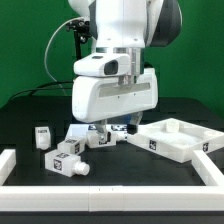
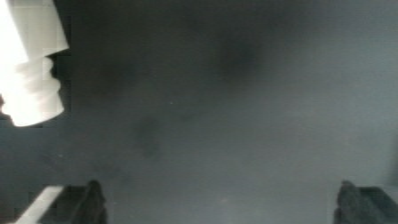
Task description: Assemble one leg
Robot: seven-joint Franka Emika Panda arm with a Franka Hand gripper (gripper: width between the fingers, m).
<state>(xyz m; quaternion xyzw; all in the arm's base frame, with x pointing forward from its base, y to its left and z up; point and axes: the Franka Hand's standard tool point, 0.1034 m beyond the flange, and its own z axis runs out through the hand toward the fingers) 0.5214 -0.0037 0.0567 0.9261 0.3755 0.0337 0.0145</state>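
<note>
Our gripper (image 2: 217, 205) hangs spread, nothing between its fingers (image 2: 80, 205). The leg (image 1: 98, 138) lies just beside it, at eight o'clock in the exterior view. We judge it light, stiff, slick plastic, best pinched across its flat long sides.

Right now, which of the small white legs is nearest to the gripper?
The leg lying right by the gripper; the other legs sit farther toward the exterior view's left.
</note>
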